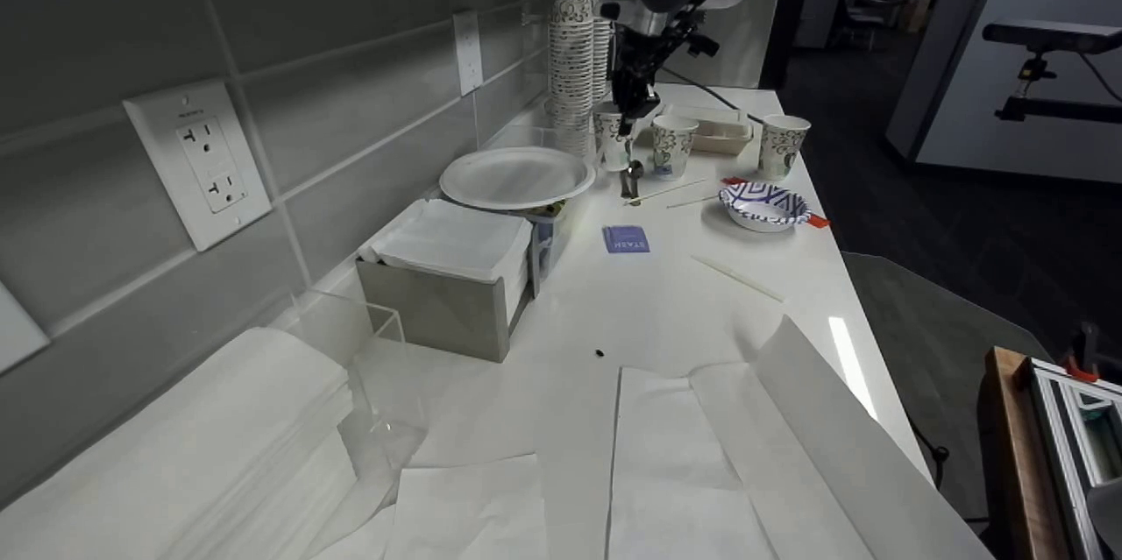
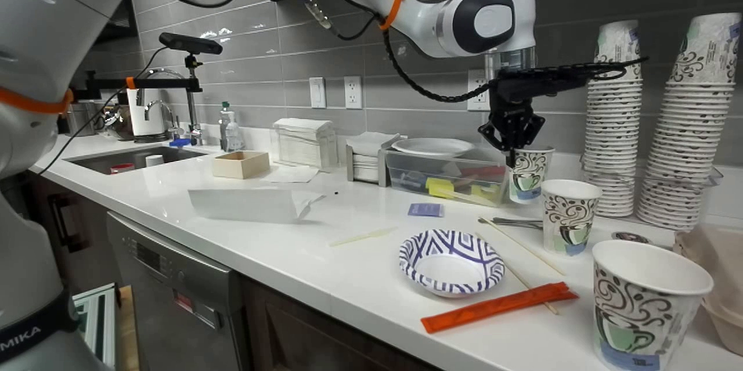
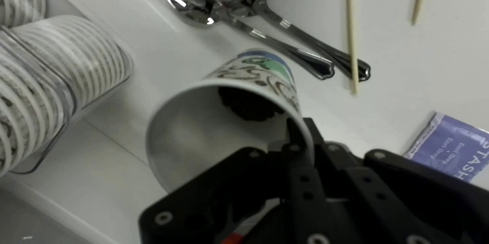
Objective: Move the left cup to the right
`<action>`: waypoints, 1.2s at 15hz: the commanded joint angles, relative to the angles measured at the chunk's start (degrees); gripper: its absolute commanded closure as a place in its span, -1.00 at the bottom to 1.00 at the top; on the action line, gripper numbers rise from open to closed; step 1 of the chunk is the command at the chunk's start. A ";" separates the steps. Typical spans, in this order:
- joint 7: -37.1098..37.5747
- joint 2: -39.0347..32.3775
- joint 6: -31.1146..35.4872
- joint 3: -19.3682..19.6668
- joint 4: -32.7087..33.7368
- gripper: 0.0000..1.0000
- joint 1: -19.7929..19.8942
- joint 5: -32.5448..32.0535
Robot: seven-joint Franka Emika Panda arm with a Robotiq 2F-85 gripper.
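The left cup, white with a dark scroll pattern and a blue-green base, shows in both exterior views (image 1: 613, 144) (image 2: 529, 176) and in the wrist view (image 3: 263, 70). It stands nearly upright, beside the clear bin and the cup stacks. Dark lumps lie inside it. My gripper (image 1: 626, 124) (image 2: 511, 161) (image 3: 305, 133) is shut on the cup's rim, one finger inside the wall and one outside. I cannot tell whether its base touches the counter. Two similar cups stand on the counter, a middle one (image 1: 673, 146) (image 2: 570, 217) and one near the edge (image 1: 782, 148) (image 2: 647, 307).
Tall cup stacks (image 1: 571, 69) (image 2: 614, 133) (image 3: 76, 53) stand by the wall. A clear bin (image 2: 447, 176) bears a white plate (image 1: 517, 176). Spoons (image 3: 244, 3), thin sticks (image 3: 352, 37), a purple tea packet (image 3: 450, 148), a patterned bowl (image 2: 451, 263) and an egg-carton-like tray (image 2: 717, 278) lie around.
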State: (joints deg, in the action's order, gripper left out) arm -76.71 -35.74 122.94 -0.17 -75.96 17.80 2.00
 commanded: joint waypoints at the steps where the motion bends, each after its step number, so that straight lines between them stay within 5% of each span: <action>1: -7.84 -6.30 -2.93 -2.10 9.64 0.98 2.11 2.54; 14: -21.07 -16.57 -7.97 -2.97 22.77 0.98 3.33 2.73; 15: -20.70 -16.83 -8.75 -2.70 23.30 0.44 3.12 2.56; 18: -18.92 -16.64 -9.75 -2.91 23.92 0.15 2.97 2.25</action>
State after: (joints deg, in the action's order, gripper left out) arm -96.06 -51.02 116.23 -2.77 -55.41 20.70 3.77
